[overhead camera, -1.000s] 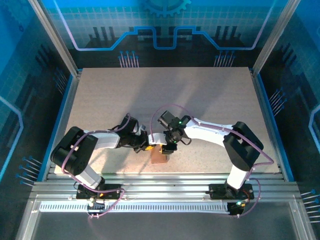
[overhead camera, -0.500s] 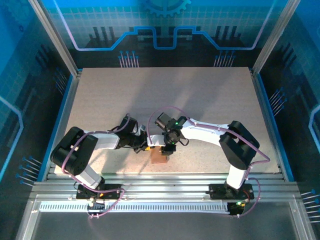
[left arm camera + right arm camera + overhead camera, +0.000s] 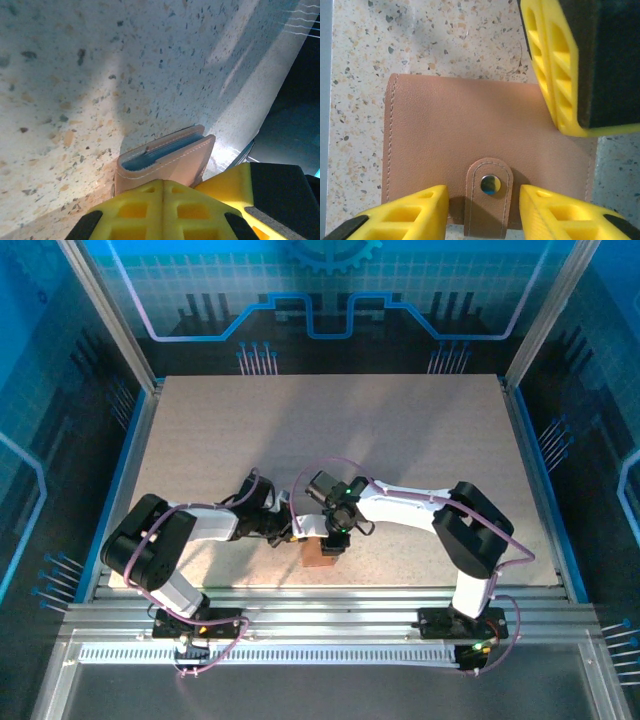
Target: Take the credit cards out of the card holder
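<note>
At the near edge of the tabletop (image 3: pixel 400 440), right between my two arms, the card holder (image 3: pixel 465 140) is lying flat and closed, salmon-pink cover facing up. I've got my right gripper (image 3: pixel 484 202) directly over it, jaws partway apart and holding nothing. One yellow finger sits on each side of the closure strap (image 3: pixel 489 170), and the round metal snap (image 3: pixel 490 184) is fastened in the gap between them. Whether those fingertips are actually touching the leather, I can't tell. Neat stitching runs along the cover's left edge and around the strap.

My left gripper (image 3: pixel 162 189) is in from the other side, jaws pressed tight together with nothing between them. In the right wrist view, its yellow fingers overlap the holder's upper right corner. From the left wrist I'm looking at the holder edge-on, just past my closed fingertips. Pale blue-grey pockets (image 3: pixel 160 151) show between the two pink covers, with a line of light stitching below. One yellow finger (image 3: pixel 235 180) of my right gripper, with its black pad, is just beside me.
</note>
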### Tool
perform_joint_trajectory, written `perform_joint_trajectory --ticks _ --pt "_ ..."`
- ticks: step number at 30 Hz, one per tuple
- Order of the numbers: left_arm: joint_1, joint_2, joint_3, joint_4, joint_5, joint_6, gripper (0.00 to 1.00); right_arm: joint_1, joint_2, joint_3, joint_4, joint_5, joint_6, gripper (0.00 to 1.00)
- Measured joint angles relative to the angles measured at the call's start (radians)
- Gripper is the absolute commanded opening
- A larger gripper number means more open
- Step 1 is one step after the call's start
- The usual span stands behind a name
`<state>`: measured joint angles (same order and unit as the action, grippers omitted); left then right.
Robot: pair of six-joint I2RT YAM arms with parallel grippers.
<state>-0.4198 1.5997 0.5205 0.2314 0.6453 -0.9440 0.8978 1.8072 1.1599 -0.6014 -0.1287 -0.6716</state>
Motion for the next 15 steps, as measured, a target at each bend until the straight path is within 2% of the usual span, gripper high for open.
perform_joint_trajectory --ticks 15 --pt "0.005 0.0 -0.015 0.03 0.007 0.0 0.03 0.01 0.019 0.015 -0.008 0.026 0.014 0.41"
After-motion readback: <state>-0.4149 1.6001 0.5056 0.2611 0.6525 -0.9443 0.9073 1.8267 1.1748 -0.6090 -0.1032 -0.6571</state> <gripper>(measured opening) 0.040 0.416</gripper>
